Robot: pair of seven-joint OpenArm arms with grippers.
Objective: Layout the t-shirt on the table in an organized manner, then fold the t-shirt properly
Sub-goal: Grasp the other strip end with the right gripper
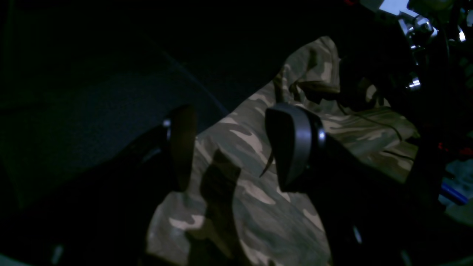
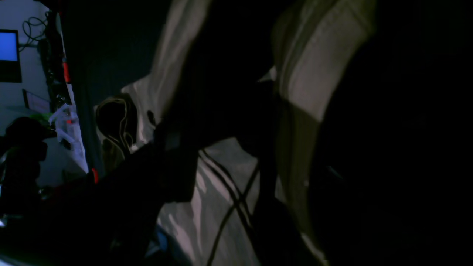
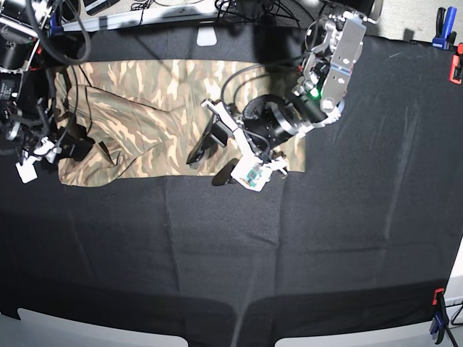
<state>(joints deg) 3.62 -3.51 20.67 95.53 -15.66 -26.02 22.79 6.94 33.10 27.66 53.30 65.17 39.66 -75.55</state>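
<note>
Your left gripper hangs with its jaws spread apart and nothing between them, poised over the near hem of the t-shirt. In the left wrist view one of its fingers sits over camouflage cloth while the other sits right at the fabric's edge, with bare black table beyond it toward 9 o'clock. So the edge you would want to catch runs just under the open gap.

Seen from the base camera, the shirt lies as a long band across the far part of the table, its long axis running from 9 o'clock to 3 o'clock. It looks already folded lengthwise, though the left end is rumpled. Most of the cloth stretches away from your left gripper toward 9 o'clock; only a short end lies toward 3 o'clock, under the arm.

Your right gripper is at the far 9 o'clock end of the band, over the rumpled part. Its wrist view is too dark and close to read; still, the gripper is partly open and not closed on fabric, though you cannot tell whether it is resting against it.

For the near hem at mid-length, your left arm is plainly the nearer one. My judgement: any fold along the long axis turns on both ends moving together.
</note>
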